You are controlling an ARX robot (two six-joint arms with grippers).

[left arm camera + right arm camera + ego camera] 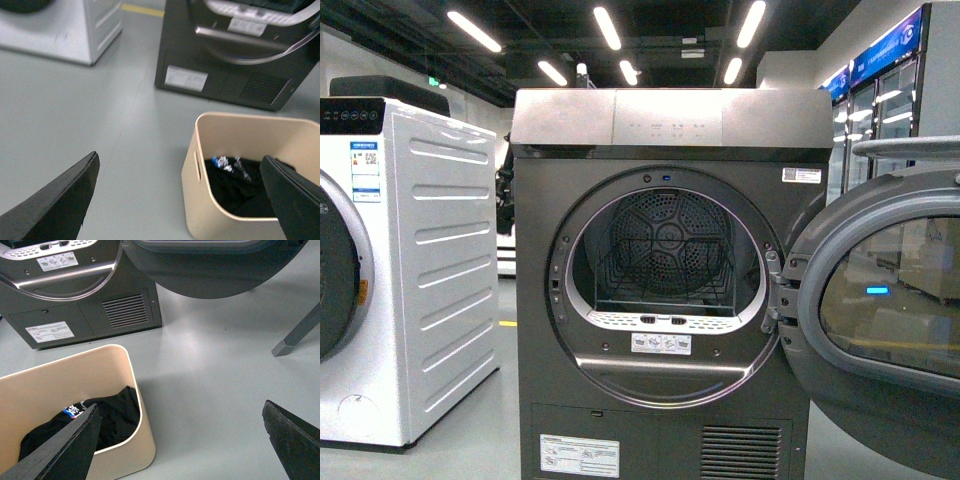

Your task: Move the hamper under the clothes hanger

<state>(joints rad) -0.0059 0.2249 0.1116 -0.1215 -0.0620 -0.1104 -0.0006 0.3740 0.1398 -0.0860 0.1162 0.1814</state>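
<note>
Dark grey dryer [670, 290] filled front view, with door [880, 300] swung open to its right.
Clothes hanger: only one slanted leg [296, 335] seen on floor, right of dryer beyond door; rest out of frame.
Hamper [220, 125] stood on floor just before dryer base, well apart from that leg, with dark garment [235, 187] inside.
Left gripper [178, 159] and right gripper [181, 405] both spread wide and empty, each above one end wall of hamper.
Advice: lower onto opposite rims, pinch evenly, carry rightward under door edge, keep tub level.
</note>
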